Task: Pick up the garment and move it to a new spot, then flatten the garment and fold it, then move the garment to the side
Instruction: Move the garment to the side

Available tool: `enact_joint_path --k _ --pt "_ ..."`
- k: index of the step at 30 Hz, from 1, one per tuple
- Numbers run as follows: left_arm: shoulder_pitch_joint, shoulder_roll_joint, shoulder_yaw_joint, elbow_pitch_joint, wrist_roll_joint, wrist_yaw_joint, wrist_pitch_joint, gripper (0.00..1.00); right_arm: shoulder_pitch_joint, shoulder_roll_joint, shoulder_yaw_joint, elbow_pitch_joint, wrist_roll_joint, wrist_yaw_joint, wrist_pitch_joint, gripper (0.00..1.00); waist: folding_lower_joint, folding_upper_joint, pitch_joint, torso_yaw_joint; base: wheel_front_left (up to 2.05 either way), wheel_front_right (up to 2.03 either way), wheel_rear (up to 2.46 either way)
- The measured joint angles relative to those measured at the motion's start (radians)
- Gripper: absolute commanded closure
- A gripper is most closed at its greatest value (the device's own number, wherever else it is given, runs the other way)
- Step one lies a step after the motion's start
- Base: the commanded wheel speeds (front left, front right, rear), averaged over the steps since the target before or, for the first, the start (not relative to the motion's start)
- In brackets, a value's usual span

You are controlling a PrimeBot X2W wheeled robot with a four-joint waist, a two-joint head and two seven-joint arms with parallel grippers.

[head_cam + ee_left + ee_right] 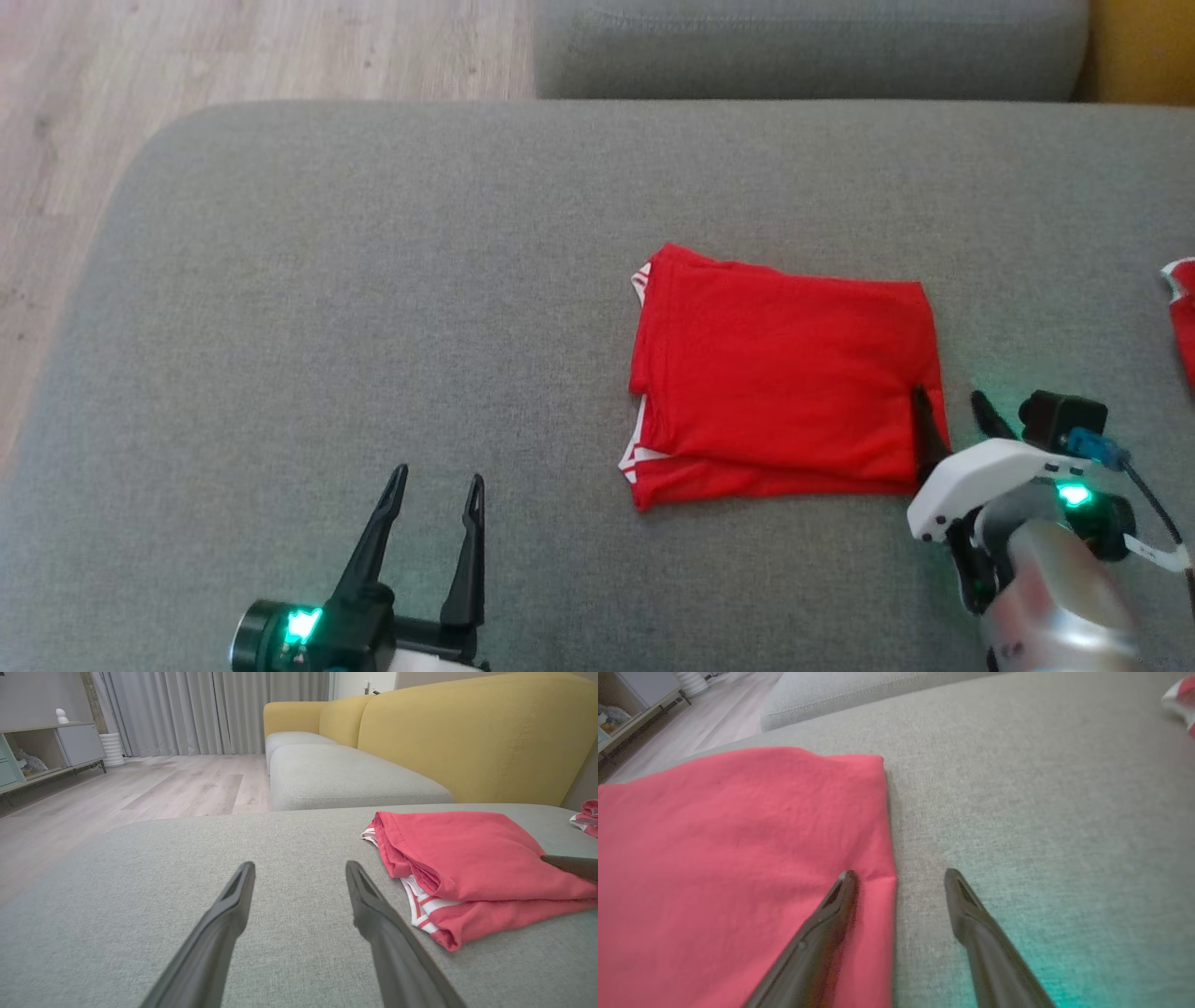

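The garment (784, 373) is found folded into a flat red rectangle on the grey seat cushion (373, 280), a little toward 3 o'clock from the middle of the head view. White-striped trim (639, 457) is exposed along its 9 o'clock edge, where the layers are stacked (the stripes are seen more plainly in the left wrist view).

The right claw (948, 394) is placed at the garment's 4 o'clock corner with its fingers held apart. In the right wrist view (900, 872) one finger is seen over the red cloth (738, 858) just inside its edge, and the other over bare cushion, so the edge is straddled. Whether the cloth is pressed cannot be told, and nothing is clamped.

The left claw (439, 474) is held at 7 o'clock in the head view, well apart from the garment, fingers spread over bare cushion. In its own wrist view (300, 865) the garment (467, 858) is seen toward 3 o'clock.

A second red cloth (1181, 317) is seen at the cushion's 3 o'clock side. A wooden floor (187, 56) lies toward 11 o'clock, and a yellow backrest (467, 732) is seen behind the cushion.
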Motion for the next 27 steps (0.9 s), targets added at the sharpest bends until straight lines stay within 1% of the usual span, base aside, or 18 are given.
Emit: enact_joint_path --k 2,6,8,12,19,23,27 --pt "-0.009 0.000 -0.003 0.000 0.000 0.000 0.000 0.00 -0.030 0.000 -0.001 0.059 0.021 0.000 0.017 1.00 -0.0001 0.0000 0.013 -0.001 0.00 0.00 0.00" --pt "-0.024 0.000 -0.004 0.004 0.000 0.000 0.000 0.00 -0.077 -0.005 0.027 0.113 0.085 0.000 0.016 1.00 -0.0002 0.0000 0.026 -0.003 0.00 0.00 0.00" --pt "-0.034 0.000 0.000 0.003 0.000 0.000 0.000 0.00 -0.086 -0.006 0.067 0.124 0.117 0.000 -0.023 1.00 -0.0002 0.0000 0.027 -0.012 0.00 0.00 0.00" --pt "-0.034 -0.001 -0.001 -0.002 -0.011 0.001 0.000 0.00 -0.092 -0.046 0.114 0.113 0.127 0.000 -0.056 1.00 -0.0002 0.0000 0.024 -0.039 0.00 0.00 0.00" --pt "-0.035 -0.001 -0.004 -0.015 -0.017 0.009 0.000 0.00 -0.188 -0.179 0.158 0.012 0.144 0.000 -0.052 1.00 -0.0003 0.0000 0.048 -0.126 0.00 0.00 0.00" --pt "-0.061 -0.001 -0.002 -0.020 -0.017 0.007 0.000 0.00 -0.237 -0.270 0.165 -0.064 0.141 0.000 -0.018 1.00 -0.0002 0.0000 0.091 -0.170 0.00 0.00 0.00" --pt "-0.108 -0.001 0.002 -0.021 -0.014 -0.001 0.000 0.00 -0.252 -0.359 0.152 -0.133 0.132 0.000 0.029 1.00 -0.0002 0.0000 0.143 -0.208 0.00 0.00 0.00"
